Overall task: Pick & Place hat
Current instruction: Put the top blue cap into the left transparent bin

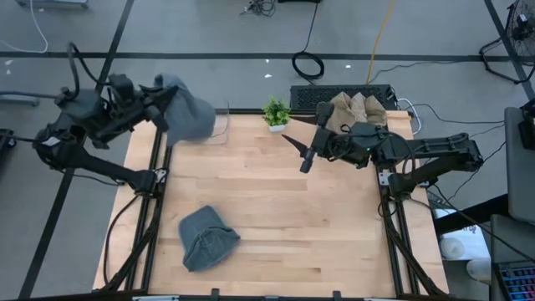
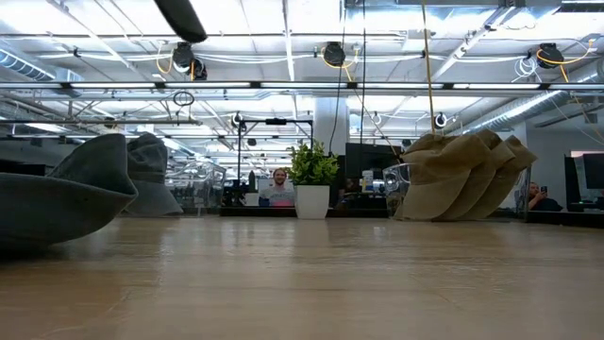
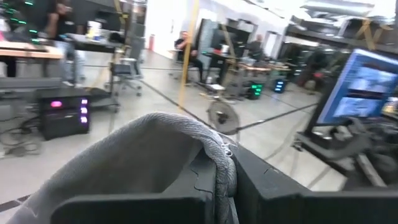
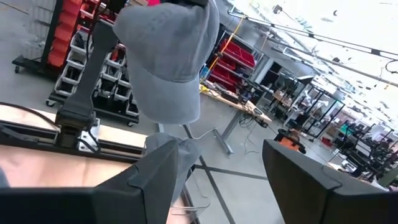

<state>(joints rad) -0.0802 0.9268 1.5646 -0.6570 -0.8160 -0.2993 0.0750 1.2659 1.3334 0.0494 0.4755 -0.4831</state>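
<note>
Holding grey hat (image 1: 185, 109) aloft in my clamped left gripper (image 1: 157, 107) | soft, light, droops, so I pinch the crown's edge | right gripper (image 1: 307, 159) spread, empty

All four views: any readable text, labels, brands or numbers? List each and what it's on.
None readable.
Monitor: shows a lit display, content too blurred to read.
Grey hat held by the left gripper: no visible logo or label.
Grey hat on the table and tan hats: no markings visible.
</note>
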